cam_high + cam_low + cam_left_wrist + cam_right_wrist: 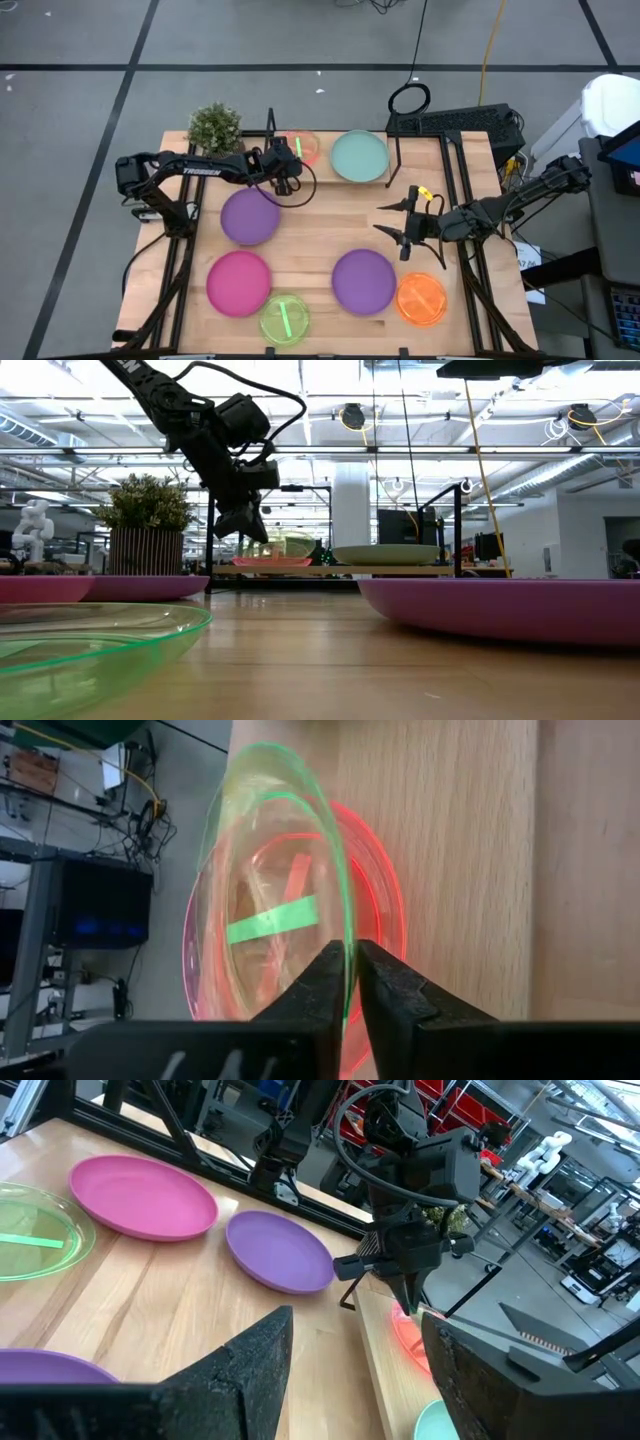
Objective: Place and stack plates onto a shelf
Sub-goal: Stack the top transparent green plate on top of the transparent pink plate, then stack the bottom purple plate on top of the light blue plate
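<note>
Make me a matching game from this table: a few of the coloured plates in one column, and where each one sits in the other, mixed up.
Things:
1. round flat teal plastic plate
2. small translucent orange plastic plate
3. large opaque magenta plastic plate
4. small translucent lime-green plastic plate in the left gripper

Places:
A. on the table, beside the lime-green plate at the near edge
B. over the red-pink plate on the shelf
C. alone on the right half of the low light-wood shelf
D. touching a purple plate near the right arm

Pairs: 1-C, 2-D, 3-A, 4-B
</note>
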{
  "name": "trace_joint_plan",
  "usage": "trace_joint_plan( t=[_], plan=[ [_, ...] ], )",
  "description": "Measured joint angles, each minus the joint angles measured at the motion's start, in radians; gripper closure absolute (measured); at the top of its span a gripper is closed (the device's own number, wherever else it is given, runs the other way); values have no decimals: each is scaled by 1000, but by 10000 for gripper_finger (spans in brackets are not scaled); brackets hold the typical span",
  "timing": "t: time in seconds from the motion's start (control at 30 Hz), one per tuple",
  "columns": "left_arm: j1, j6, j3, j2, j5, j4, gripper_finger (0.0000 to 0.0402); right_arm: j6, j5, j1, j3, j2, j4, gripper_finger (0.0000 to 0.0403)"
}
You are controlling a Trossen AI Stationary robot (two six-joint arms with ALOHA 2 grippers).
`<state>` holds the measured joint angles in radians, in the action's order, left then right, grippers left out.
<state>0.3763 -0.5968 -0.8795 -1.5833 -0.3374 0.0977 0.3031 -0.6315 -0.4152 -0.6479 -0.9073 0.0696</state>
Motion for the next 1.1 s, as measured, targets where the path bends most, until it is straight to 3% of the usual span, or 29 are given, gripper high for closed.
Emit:
trace_joint_plan(
  t=[0.27, 0.5, 0.67, 0.83, 1.1],
  plan=[
    [-10, 13, 0, 0, -1, 2, 311, -1, 0, 0, 0, 0, 0, 200],
    [-44, 12, 0, 0, -17, -11, 307, -18, 3, 0, 0, 0, 16, 200],
    [-81, 6, 0, 2, -103, -21, 307, -58, 4, 0, 0, 0, 27, 200],
    [-153, 65, -1, 49, -128, -17, 307, -128, 12, -2, 0, -25, 27, 200],
    [-324, 226, -2, 180, -127, 31, 307, -213, 117, -19, -3, -128, 43, 200]
  ],
)
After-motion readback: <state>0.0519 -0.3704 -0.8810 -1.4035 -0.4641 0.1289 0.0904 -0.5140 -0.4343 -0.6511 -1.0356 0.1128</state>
